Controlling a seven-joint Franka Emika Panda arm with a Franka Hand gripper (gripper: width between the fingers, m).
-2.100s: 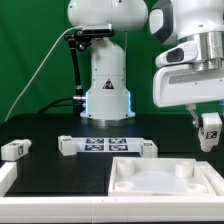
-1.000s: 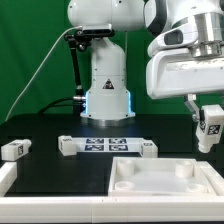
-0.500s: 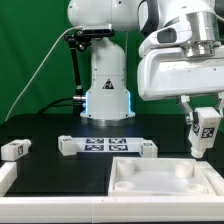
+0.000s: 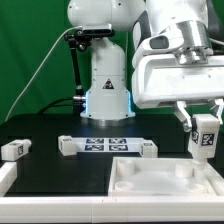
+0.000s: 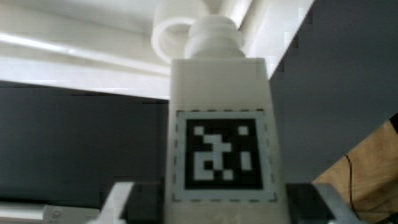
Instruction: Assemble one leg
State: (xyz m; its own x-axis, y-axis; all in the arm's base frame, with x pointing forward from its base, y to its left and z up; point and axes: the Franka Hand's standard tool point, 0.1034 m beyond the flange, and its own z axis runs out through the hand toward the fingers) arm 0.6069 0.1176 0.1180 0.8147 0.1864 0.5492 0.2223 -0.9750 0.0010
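Observation:
My gripper (image 4: 203,128) is shut on a leg (image 4: 203,137), a short white block with a black-and-white tag, and holds it upright in the air over the far right corner of the large white panel (image 4: 160,180). In the wrist view the leg (image 5: 222,130) fills the middle, tag facing the camera, its peg end pointing away, with my gripper (image 5: 222,205) clamped on its near end and the fingers (image 5: 125,205) pressed against its sides. Other legs lie on the table: one at the exterior view's left (image 4: 13,149), two more (image 4: 67,146) (image 4: 147,149) beside the marker board.
The marker board (image 4: 106,145) lies flat in the middle of the black table, in front of the robot base (image 4: 106,95). A white rim (image 4: 8,180) borders the table at the exterior view's left. The panel has raised round sockets at its corners.
My arm has moved toward the exterior view's left and slightly upward with the leg, bringing it from beyond the panel's right edge to above the panel's far right corner.

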